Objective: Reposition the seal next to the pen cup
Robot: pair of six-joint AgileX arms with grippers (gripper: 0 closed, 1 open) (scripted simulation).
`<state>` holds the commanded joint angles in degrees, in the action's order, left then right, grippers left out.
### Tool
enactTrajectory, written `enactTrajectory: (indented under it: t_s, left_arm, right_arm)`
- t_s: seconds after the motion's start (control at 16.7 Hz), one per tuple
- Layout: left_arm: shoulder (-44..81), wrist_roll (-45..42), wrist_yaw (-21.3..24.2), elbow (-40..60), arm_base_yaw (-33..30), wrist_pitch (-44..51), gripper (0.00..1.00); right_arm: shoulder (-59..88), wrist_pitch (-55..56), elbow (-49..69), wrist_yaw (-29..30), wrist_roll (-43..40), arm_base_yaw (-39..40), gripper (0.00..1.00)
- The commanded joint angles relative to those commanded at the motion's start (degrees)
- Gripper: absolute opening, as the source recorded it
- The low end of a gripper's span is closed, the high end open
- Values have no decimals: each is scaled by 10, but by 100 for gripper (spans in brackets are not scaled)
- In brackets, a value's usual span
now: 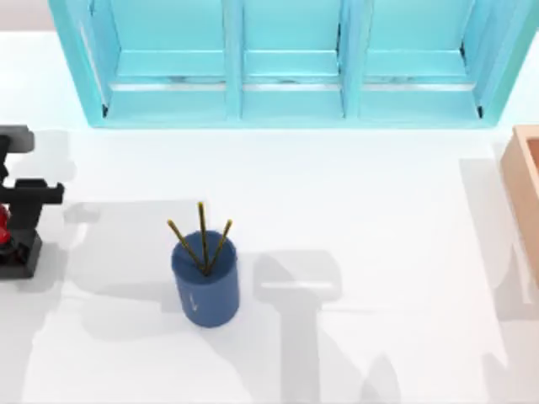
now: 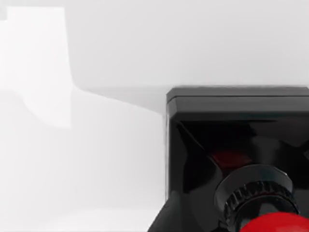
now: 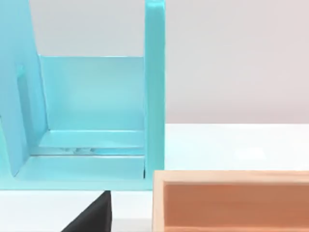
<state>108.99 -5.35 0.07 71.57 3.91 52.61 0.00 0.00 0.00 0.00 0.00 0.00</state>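
My left gripper [image 1: 10, 220] sits over the seal [image 1: 7, 240] at the tabletop's [image 1: 354, 210] far left, well apart from the pen cup [image 1: 206, 282]. I cannot tell whether my fingers are closed on it. An off-centre grip on the knob could tip the seal during the carry.

my left arm sits at the table's far left edge, about nine o'clock in the top view, with the left gripper [image 1: 12, 220] pointed down over the seal [image 1: 4, 229], the red knob at its fingers. i can't tell how the jaws stand. my right wrist camera faces level toward twelve o'clock, with a dark wedge of the arm at its lower edge.
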Motion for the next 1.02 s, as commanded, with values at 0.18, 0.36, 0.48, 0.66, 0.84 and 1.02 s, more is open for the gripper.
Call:
enactTrajectory:
  t_s: [0.18,0.36,0.48,0.66,0.84,1.02]
  left_arm:
    - [0,0,0,0,0,0,17]
    - [0,0,0,0,0,0,0]
    - [0,0,0,0,0,0,0]
    - [0,0,0,0,0,0,0]
    - [0,-1,0,0,-1,0,0]
    - [1,19,0,22,-17,22,0]
  right_arm:
    - [0,0,0,0,0,0,100]
    - [0,0,0,0,0,0,100]
    - [0,0,0,0,0,0,100]
    - [0,0,0,0,0,0,100]
    - [0,0,0,0,0,0,100]
    - [0,0,0,0,0,0,100]
